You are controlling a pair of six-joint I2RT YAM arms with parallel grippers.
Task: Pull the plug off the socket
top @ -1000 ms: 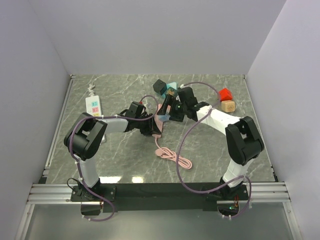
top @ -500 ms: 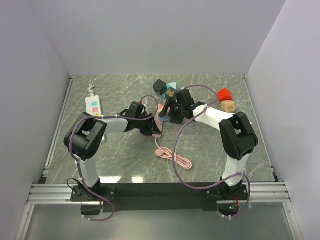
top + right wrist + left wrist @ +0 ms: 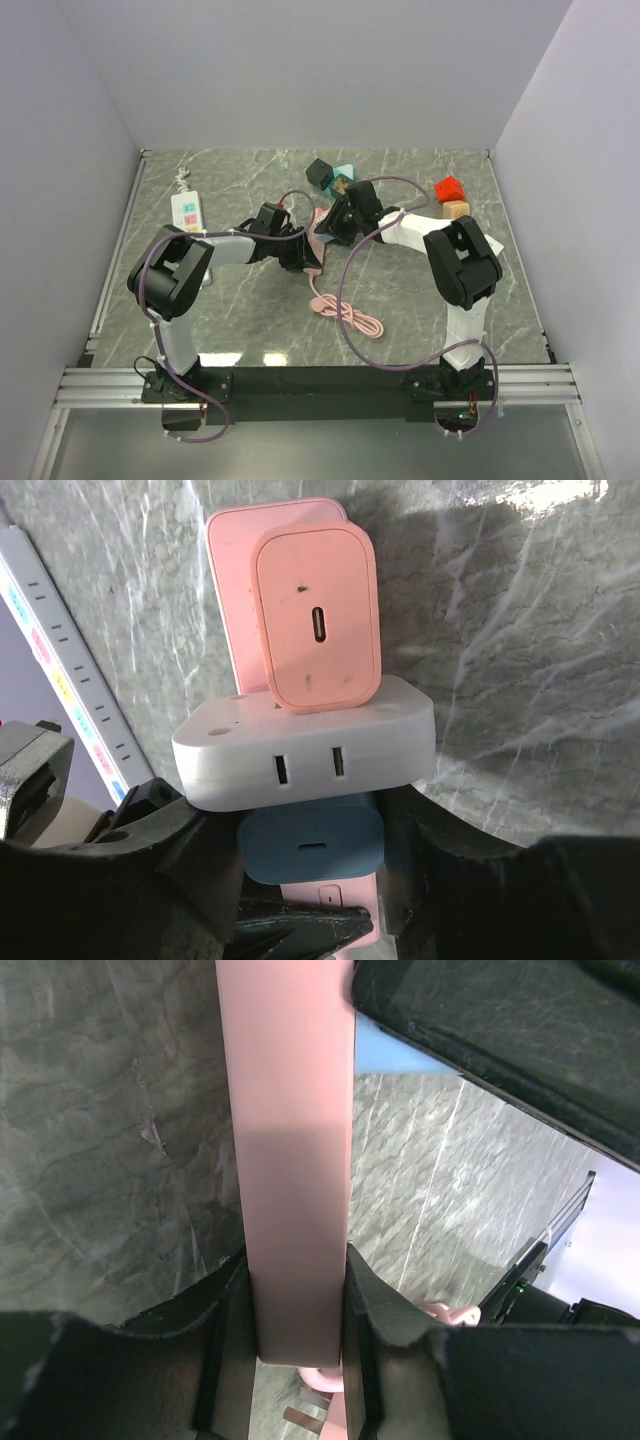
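blue plug [image 3: 312, 852] between right jaws

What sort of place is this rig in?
Probably a robotics lab test cell: tabletop boxed in by plain white walls, arms bolted to an aluminium rail, props like a red block and white power strip.

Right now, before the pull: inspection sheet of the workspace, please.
Surface: grey marble table.
Job's things: pink power strip carrying a pink plug, a white adapter and a blue plug.
Clutter: red block, tan block, teal block, black cube, white power strip.
Grippers: left gripper jaws clamped on the pink power strip; right gripper jaws flank the blue plug, contact unclear.
Cables: pink cord coiled on the table; purple arm cables loop free.
Surroundings: plain walls; nothing seen beyond.
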